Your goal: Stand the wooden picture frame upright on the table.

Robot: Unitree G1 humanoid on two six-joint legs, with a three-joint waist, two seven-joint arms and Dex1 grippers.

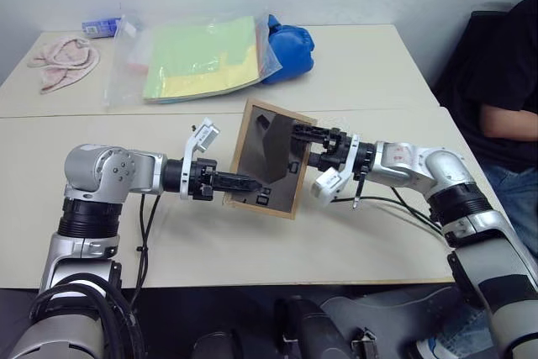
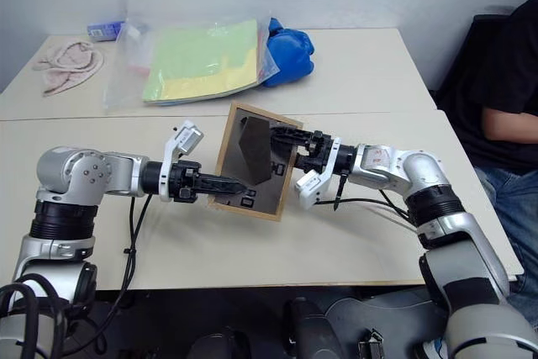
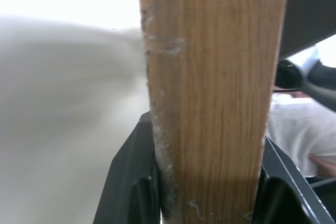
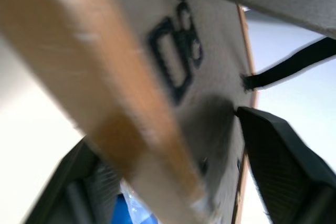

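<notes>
The left pincer [image 1: 249, 182] gripped the frame's [image 1: 271, 160] left edge; the right pincer [image 1: 299, 134] straddled its opposite edge, grip unclear. The frame stood tilted over the table [image 1: 252, 241].

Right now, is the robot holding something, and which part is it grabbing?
Yes, the wooden picture frame. The left gripper pinches its left wooden edge near the bottom. The right gripper straddles the right edge, but whether it grips is unclear.
</notes>
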